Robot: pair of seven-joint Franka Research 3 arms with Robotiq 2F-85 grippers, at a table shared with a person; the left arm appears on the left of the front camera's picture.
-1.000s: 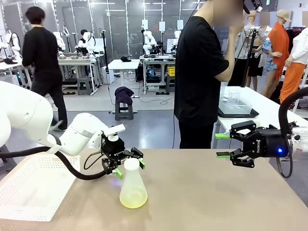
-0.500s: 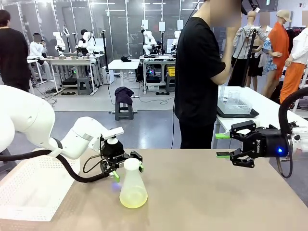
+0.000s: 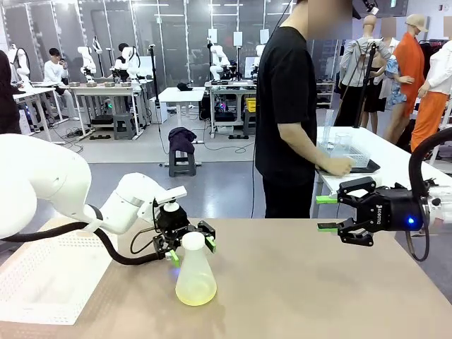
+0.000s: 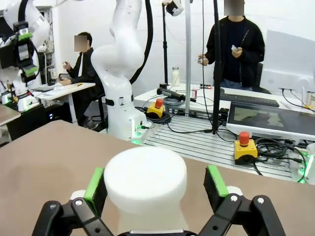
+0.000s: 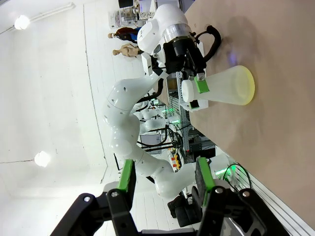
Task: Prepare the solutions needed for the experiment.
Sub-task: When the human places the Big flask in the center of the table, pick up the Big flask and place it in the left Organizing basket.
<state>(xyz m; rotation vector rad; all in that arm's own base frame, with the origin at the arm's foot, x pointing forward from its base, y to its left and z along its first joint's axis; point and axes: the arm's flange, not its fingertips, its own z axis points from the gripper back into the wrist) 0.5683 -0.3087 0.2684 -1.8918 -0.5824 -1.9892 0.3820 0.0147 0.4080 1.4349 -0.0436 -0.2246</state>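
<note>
**Left gripper astride the flask cap, right gripper waiting in the air**

We see a frosted plastic conical flask (image 3: pixel 195 279) standing upright on the tan table (image 3: pixel 318 282), left of centre. A small amount of pale yellow solution (image 3: pixel 195 295) lies in its base. Its white round cap (image 4: pixel 145 178) sits between our left gripper's (image 3: pixel 191 246) green pads (image 4: pixel 94 183), which stand apart on either side with gaps showing. Our right gripper (image 3: pixel 326 213) hangs above the table's right side, well apart from the flask, its fingers partly spread with nothing between them. A white perforated tray (image 3: pixel 42 279) lies at the table's left edge. A person in a black shirt (image 3: pixel 286 113) stands beyond the far side.
</note>
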